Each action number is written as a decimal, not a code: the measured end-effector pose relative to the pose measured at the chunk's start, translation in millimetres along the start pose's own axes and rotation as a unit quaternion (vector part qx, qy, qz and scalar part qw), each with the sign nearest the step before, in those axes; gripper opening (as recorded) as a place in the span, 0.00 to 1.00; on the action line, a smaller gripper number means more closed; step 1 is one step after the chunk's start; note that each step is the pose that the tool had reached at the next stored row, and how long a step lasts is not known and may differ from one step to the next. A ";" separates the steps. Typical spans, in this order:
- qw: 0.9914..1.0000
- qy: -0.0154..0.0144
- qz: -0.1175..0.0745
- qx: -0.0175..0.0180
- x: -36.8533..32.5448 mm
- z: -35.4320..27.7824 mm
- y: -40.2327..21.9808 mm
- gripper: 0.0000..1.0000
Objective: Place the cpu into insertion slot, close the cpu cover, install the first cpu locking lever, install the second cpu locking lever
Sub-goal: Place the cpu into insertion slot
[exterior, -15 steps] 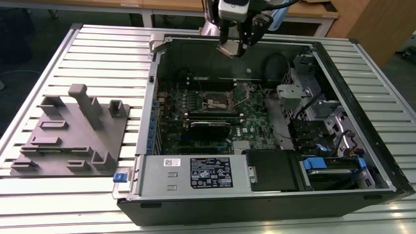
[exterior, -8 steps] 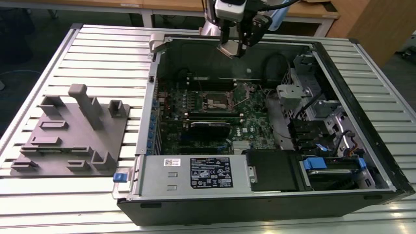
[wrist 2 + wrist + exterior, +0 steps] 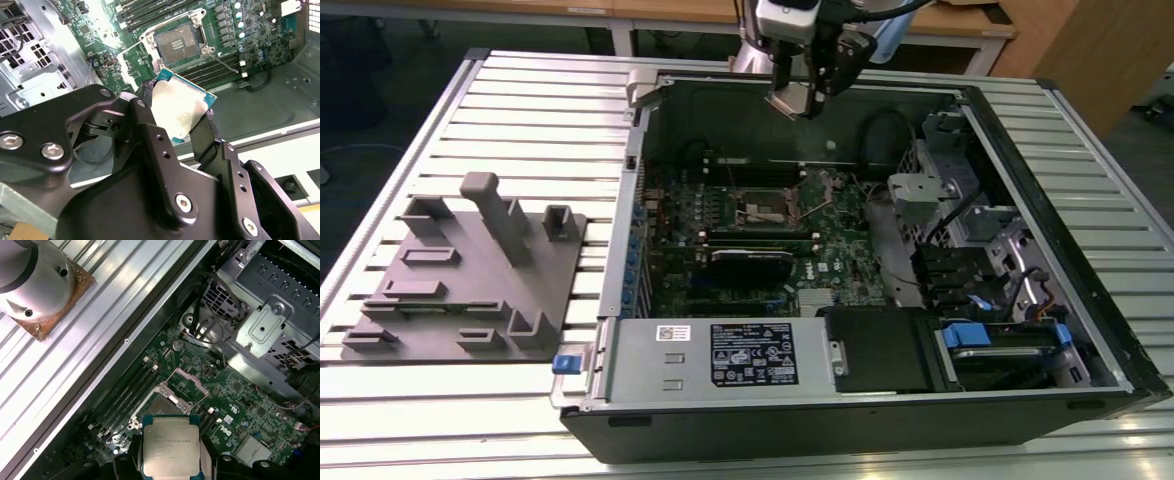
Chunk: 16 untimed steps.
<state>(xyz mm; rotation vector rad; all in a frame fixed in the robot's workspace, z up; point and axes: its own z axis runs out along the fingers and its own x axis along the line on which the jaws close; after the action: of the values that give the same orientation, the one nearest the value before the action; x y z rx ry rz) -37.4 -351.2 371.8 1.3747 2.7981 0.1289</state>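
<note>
Cpu (image 3: 184,109), clamped by two opposite edges in the gripper (image 3: 177,106), is held raised well above the exposed insertion slot (image 3: 178,44).
</note>
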 end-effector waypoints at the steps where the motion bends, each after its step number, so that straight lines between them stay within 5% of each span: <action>1: 1.000 0.000 0.001 0.000 0.0 0.0 -0.1 0.54; 10: 1.000 -0.002 0.023 0.000 0.0 0.5 -0.1 0.54; 16: 0.998 -0.005 0.056 -0.001 0.0 1.1 -0.2 0.54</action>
<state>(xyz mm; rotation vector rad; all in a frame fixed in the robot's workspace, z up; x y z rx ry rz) -37.5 -351.3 370.7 1.5279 2.7123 0.1269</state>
